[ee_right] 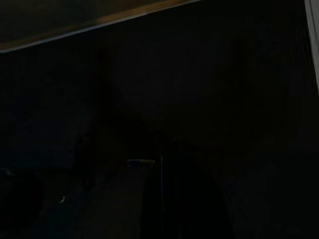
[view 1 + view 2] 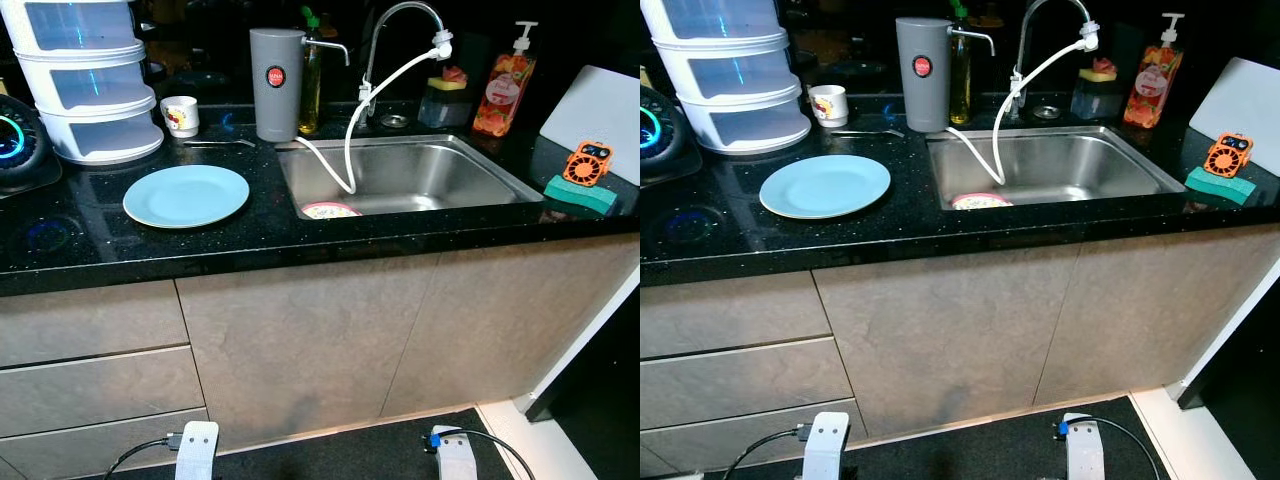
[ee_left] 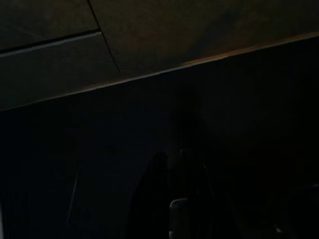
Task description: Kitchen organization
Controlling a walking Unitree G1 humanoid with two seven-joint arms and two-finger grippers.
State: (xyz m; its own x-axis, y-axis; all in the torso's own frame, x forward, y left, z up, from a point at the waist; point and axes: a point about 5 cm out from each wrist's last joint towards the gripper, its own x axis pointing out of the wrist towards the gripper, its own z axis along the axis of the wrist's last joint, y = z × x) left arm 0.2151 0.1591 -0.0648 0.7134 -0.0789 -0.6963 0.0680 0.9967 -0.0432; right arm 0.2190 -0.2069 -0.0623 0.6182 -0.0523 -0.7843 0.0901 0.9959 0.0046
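Note:
A light blue plate [image 2: 186, 195] lies flat on the black countertop [image 2: 250, 235], left of the steel sink [image 2: 420, 175]. Inside the sink, at its front left, rests a small pink-rimmed dish [image 2: 330, 210]. A white patterned cup [image 2: 180, 115] stands behind the plate, with a metal utensil [image 2: 220, 143] lying next to it. Both arms hang idle low in front of the cabinets: left arm [image 2: 197, 450], right arm [image 2: 455, 455]. The left gripper [image 3: 172, 172] and right gripper [image 1: 167, 154] are dim shapes against the dark floor, far below the counter.
A white stacked drawer unit [image 2: 85, 75] fills the back left corner. A grey water filter [image 2: 277, 82], faucet [image 2: 400, 40] with white hose, soap bottle [image 2: 505, 85], green sponge [image 2: 580, 193] with orange fan, and white board [image 2: 600, 115] surround the sink. Beige cabinet fronts [image 2: 300, 340] stand below.

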